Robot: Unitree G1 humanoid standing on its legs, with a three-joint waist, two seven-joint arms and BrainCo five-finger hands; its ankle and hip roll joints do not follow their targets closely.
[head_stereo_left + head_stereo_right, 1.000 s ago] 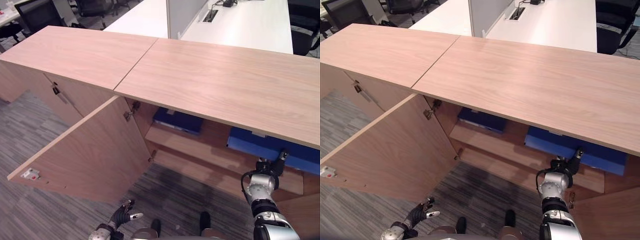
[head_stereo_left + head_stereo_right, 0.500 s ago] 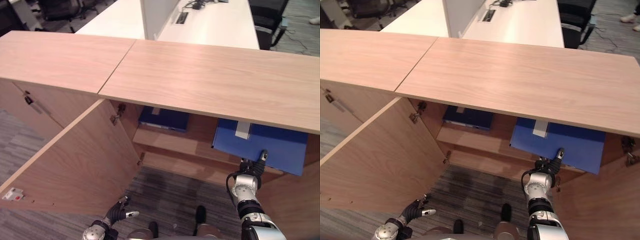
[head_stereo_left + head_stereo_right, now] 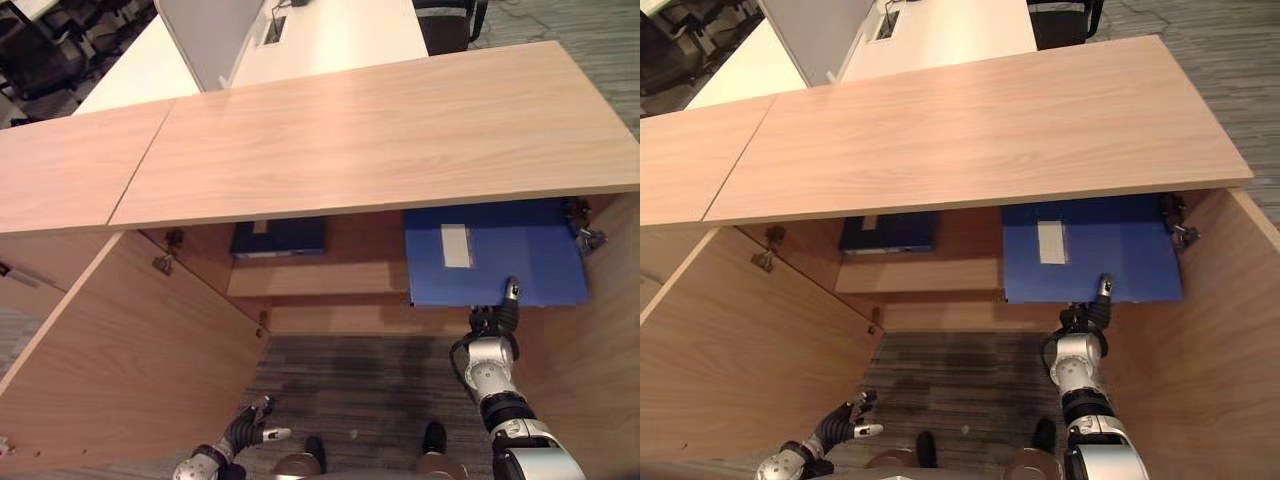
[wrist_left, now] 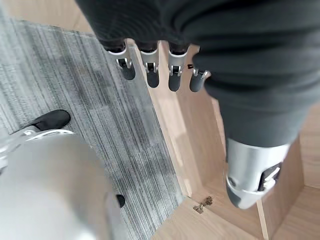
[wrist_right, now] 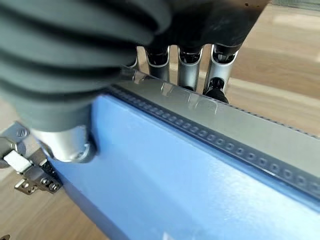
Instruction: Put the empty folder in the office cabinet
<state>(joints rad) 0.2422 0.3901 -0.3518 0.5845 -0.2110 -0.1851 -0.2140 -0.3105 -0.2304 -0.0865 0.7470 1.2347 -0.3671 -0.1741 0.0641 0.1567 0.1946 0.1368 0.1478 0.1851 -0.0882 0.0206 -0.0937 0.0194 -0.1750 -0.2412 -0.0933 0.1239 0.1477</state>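
Because the blue folder (image 3: 497, 255) must come out of the cabinet (image 3: 300, 140), the right hand (image 3: 492, 322) pinches its near edge; the left hand (image 3: 248, 430) hangs relaxed, empty.

Blue folder (image 3: 495, 255) – white label on top – flat on cabinet (image 3: 380, 130) shelf, right side.

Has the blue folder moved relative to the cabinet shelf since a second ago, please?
Yes. The whole view has shifted, so the camera moved too. The folder lies on the shelf under the cabinet top, right hand pinching its near edge.
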